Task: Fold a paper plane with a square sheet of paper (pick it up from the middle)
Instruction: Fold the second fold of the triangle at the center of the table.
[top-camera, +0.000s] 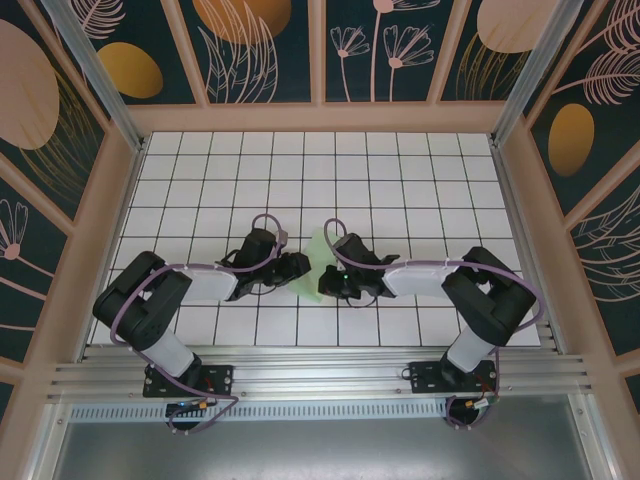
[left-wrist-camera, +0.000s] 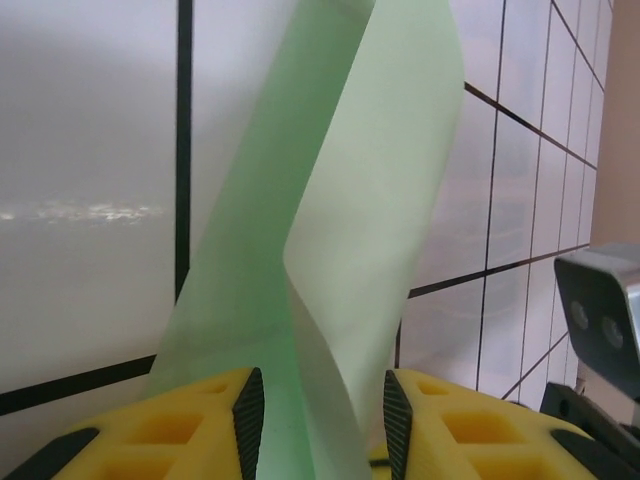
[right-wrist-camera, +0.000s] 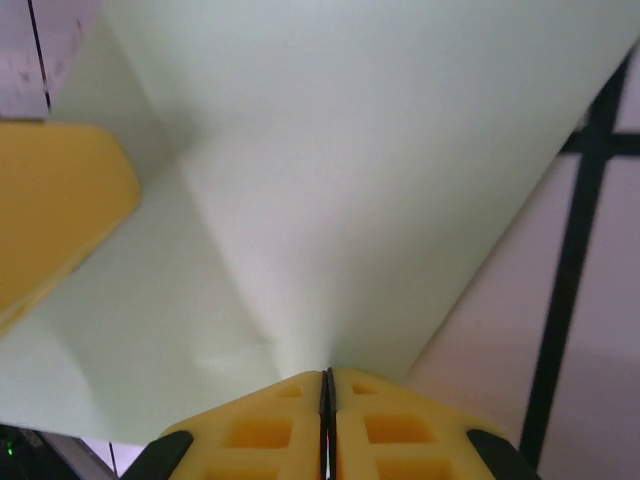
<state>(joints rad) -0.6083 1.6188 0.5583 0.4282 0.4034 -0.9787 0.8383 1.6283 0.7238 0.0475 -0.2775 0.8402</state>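
1. Square sheet of paper (top-camera: 317, 262), pale green, is held up off the white grid table (top-camera: 400, 170) near the table's middle, between the two grippers. From above it shows as a small green wedge.
2. At the left, the left arm (top-camera: 150, 300) reaches from its base at the near edge toward the centre, with its forearm low over the tiles.
3. The left gripper (top-camera: 300, 266) is at the paper's left side. In the left wrist view its jaws stand partly apart, a yellow pad (left-wrist-camera: 215, 415) on either side. The paper (left-wrist-camera: 340, 220) rises between them, bent over on itself into two layers. I cannot tell whether either pad presses on it.
4. In the right wrist view the sheet (right-wrist-camera: 380, 180) spreads up and away from the fingertips, with a soft crease running down to them. A yellow finger of the left gripper (right-wrist-camera: 60, 210) touches its left part.
5. The right gripper (right-wrist-camera: 328, 385) is closed, its yellow pads meeting in a thin seam that pinches the paper's near edge. From above it sits just right of the green wedge.
6. At the right, the right arm (top-camera: 490, 290) bends in from its base toward the centre.
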